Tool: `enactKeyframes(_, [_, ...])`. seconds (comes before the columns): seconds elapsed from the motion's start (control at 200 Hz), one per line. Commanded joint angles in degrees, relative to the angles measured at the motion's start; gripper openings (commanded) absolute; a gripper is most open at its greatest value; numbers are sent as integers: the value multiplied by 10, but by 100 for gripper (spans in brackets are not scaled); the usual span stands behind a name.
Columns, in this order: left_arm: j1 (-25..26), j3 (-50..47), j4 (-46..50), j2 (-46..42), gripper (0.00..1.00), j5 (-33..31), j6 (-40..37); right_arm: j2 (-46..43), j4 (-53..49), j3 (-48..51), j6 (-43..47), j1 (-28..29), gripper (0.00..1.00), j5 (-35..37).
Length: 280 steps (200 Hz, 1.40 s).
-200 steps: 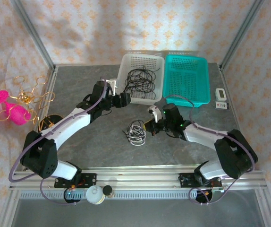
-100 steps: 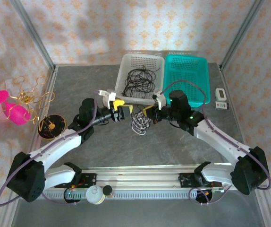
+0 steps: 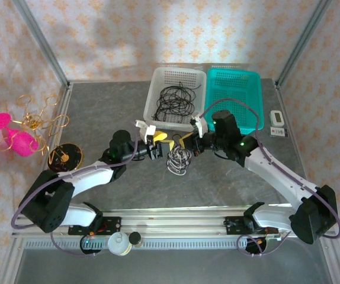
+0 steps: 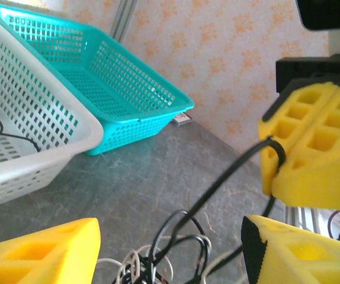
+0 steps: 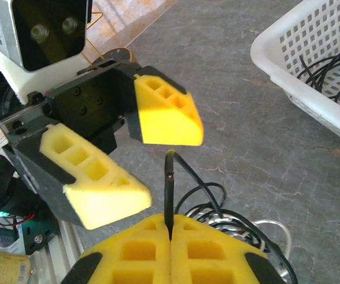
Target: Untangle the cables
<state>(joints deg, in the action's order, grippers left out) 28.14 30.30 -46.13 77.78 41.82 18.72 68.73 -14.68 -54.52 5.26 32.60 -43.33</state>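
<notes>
The right fingers [image 5: 134, 248] pinch a thin, limp black cable [image 5: 169, 189], its probably light black-and-white tangle [image 3: 179, 160] just below them, while the spread left fingers [image 4: 39, 254] face it and should take a free loop beside that pinch.
</notes>
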Motion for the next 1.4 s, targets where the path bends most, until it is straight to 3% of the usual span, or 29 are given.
enactKeyframes(0.0, [7,30,-82,29,65,15,-7,-2,-2,-25,7,1,0,-24])
enactKeyframes(0.28, [29,64,-96,75,63,20,-15,5,-17,-43,18,1,0,-39])
enactKeyframes(0.506, [34,63,-70,57,0,-64,-31,12,-37,-66,41,1,0,-3])
enactKeyframes(0.581, [36,63,-40,37,0,-102,-44,-1,-15,-57,26,1,1,76])
enactKeyframes(0.701, [42,81,40,14,0,-133,-70,-41,67,-16,7,2,13,154])
enactKeyframes(0.936, [69,148,211,-10,0,-215,-102,-56,224,56,-51,39,34,204])
enactKeyframes(1.076, [75,181,275,-18,0,-246,-85,-42,272,84,-76,54,46,169])
enactKeyframes(1.296, [82,202,317,-34,0,-241,-67,-36,375,158,-145,55,48,276])
enactKeyframes(1.396, [85,214,335,-34,0,-224,-66,-18,438,177,-166,55,52,272])
